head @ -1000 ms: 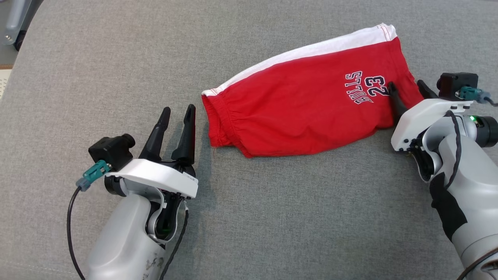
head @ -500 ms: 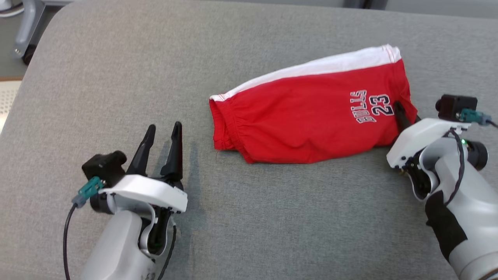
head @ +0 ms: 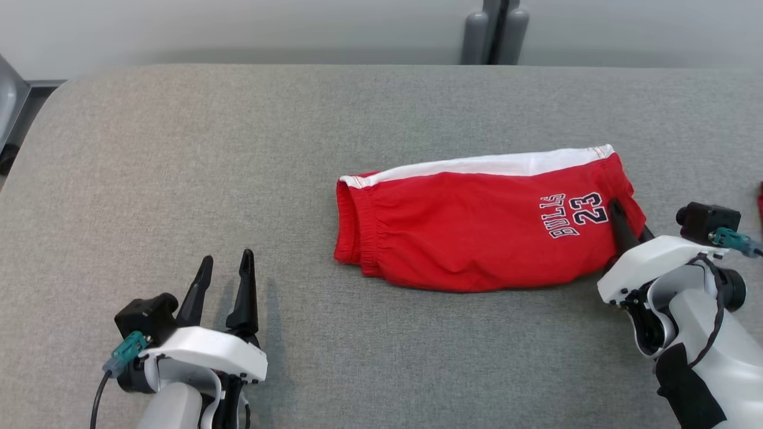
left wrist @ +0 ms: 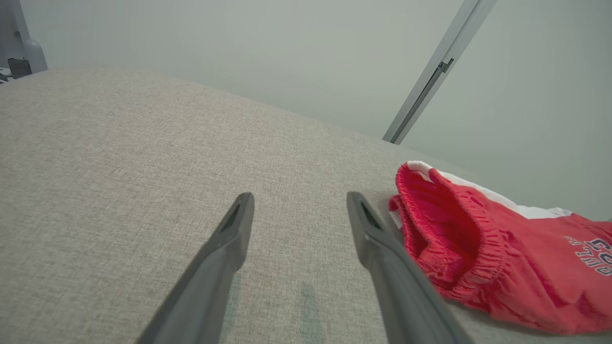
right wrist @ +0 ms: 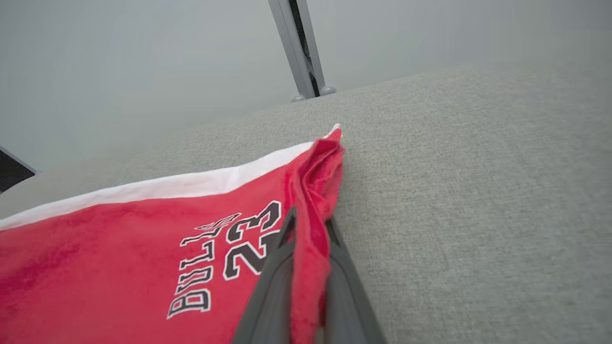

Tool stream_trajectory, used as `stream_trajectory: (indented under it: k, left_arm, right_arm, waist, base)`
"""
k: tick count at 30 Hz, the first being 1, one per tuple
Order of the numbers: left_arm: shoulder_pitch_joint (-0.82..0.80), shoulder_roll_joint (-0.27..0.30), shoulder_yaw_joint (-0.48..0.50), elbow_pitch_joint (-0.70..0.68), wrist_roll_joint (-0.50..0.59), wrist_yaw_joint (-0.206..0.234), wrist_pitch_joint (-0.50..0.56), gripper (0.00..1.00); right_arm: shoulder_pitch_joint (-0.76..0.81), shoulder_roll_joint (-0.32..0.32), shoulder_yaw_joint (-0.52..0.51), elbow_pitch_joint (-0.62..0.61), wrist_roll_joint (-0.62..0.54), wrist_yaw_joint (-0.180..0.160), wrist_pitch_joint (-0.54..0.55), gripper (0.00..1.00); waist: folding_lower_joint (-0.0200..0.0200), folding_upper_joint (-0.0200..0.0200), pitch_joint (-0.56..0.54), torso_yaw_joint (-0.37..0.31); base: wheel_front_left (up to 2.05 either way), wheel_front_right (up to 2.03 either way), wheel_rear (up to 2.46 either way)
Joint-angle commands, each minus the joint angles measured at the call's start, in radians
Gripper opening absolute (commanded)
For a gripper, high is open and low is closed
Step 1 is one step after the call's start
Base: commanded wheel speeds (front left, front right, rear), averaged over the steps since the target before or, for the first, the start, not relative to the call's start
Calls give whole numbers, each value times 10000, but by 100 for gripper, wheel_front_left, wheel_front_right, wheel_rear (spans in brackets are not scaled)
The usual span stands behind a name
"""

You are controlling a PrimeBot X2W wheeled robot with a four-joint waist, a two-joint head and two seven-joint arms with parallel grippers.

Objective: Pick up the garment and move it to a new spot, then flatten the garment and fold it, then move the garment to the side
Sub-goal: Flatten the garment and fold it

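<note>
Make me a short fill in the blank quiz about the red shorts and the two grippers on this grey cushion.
1. The right gripper is shut on the shorts beside the number ____.
2. The open left gripper holds ____.
3. The stripe along the shorts' far edge is ____.
Missing words: 23; nothing; white.

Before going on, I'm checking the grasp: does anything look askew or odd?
Nothing serious. The red shorts' waistband gapes open on the grey surface; their hem is held up and bunches where the right gripper pinches it.
</note>
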Motion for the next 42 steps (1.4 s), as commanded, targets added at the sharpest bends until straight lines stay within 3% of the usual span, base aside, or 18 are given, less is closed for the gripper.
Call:
stream_trajectory:
  k: [1, 7, 12, 22, 23, 24, 25, 29, 34, 40, 42]
  left_arm:
    - [73, 49, 37, 1, 5, 9, -45, 100]
    - [350, 49, -66, 135, -211, 20, -45, 100]
    - [425, 47, -249, 222, -342, 28, -45, 100]
    - [510, 43, -700, 129, 7, 188, -45, 100]
    - [499, 41, -739, 109, -3, 215, -45, 100]
    - [493, 49, -774, 103, -8, 217, -45, 100]
    - [477, 43, -834, 96, 84, 227, -45, 100]
    - [552, 52, -800, 10, 241, 328, -45, 100]
    - [598, 47, -564, -151, 536, 489, -45, 100]
    - [704, 47, -301, -422, 992, 710, -46, 100]
    - [724, 50, -250, -438, 1002, 751, -46, 100]
  right_arm:
    - [58, -81, 34, -105, 23, 0, -104, 0]
    - [-299, 143, 735, -1029, -256, 0, -150, 0]
    - [-415, 602, 1920, -1844, -352, 0, -87, 0]
    - [196, 1089, 4332, -2614, 702, 0, 468, 0]
    - [280, 1110, 4597, -2731, 914, 0, 489, 19]
    - [331, 1103, 4817, -2826, 1080, 0, 467, 46]
    - [353, 1091, 5018, -2893, 1213, 0, 426, 100]
    - [417, 1084, 5601, -3230, 1915, 0, 96, 100]
    - [252, 1069, 4627, -2662, 1324, 0, -167, 100]
    - [1338, 1109, 905, -3278, -1125, 0, -160, 100]
    - [1531, 1109, 384, -3470, -1443, 0, -161, 100]
  waist:
    - [0, 0, -86, -80]
    - [0, 0, -253, 76]
    - [0, 0, -425, 512]
    - [0, 0, -576, 1284]
    - [0, 0, -574, 1310]
    - [0, 0, -570, 1319]
    - [0, 0, -567, 1313]
    - [0, 0, -623, 1072]
    - [0, 0, -703, 601]
    - [0, 0, -748, 67]
    - [0, 0, -754, -9]
  base:
    - [0, 0, 0]
    - [0, 0, 0]
    - [0, 0, 0]
    - [0, 0, 0]
    - [0, 0, 0]
    - [0, 0, 0]
    - [0, 0, 0]
    - [0, 0, 0]
    - [0, 0, 0]
    - [0, 0, 0]
    - [0, 0, 0]
